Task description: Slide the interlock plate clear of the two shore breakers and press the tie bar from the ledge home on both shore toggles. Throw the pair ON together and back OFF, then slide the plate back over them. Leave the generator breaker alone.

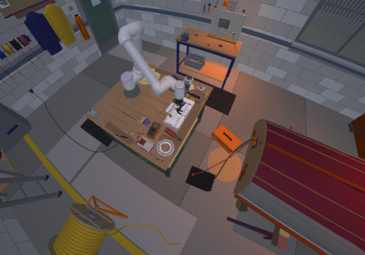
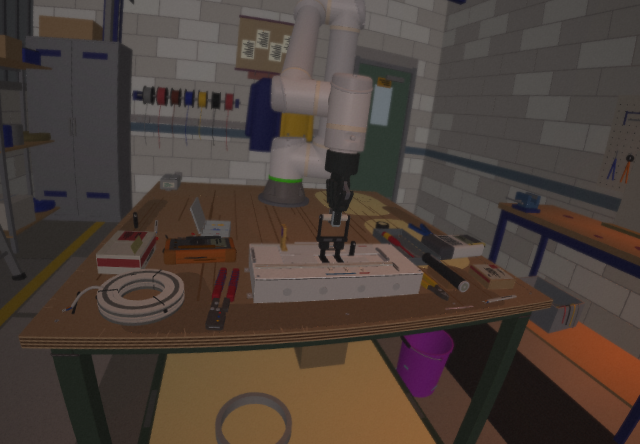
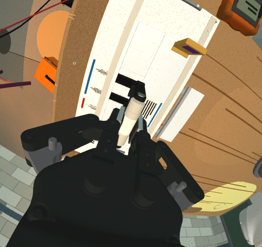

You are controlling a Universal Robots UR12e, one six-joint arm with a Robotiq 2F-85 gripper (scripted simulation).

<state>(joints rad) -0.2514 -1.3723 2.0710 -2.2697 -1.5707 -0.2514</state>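
Note:
The tie bar (image 3: 130,112) (image 2: 333,228), a black yoke with a cream handle, sits on the two black shore toggles (image 3: 122,87) (image 2: 331,253) of the white breaker panel (image 2: 333,274) (image 1: 179,113). My gripper (image 3: 127,131) (image 2: 336,211) is closed around the tie bar's cream handle from above. The interlock plate (image 3: 149,56) lies on the panel's rails away from the shore toggles, toward the yellow-topped generator breaker (image 3: 189,47) (image 2: 283,238). A white ledge (image 3: 179,113) lies beside the panel, with nothing on it.
An orange multimeter (image 2: 199,248) (image 3: 242,8) stands left of the panel, with red pliers (image 2: 222,294), a cable coil (image 2: 140,292) and a red-and-white box (image 2: 126,251). Screwdrivers and a torch (image 2: 439,269) lie on the right. The table edge runs just in front of the panel.

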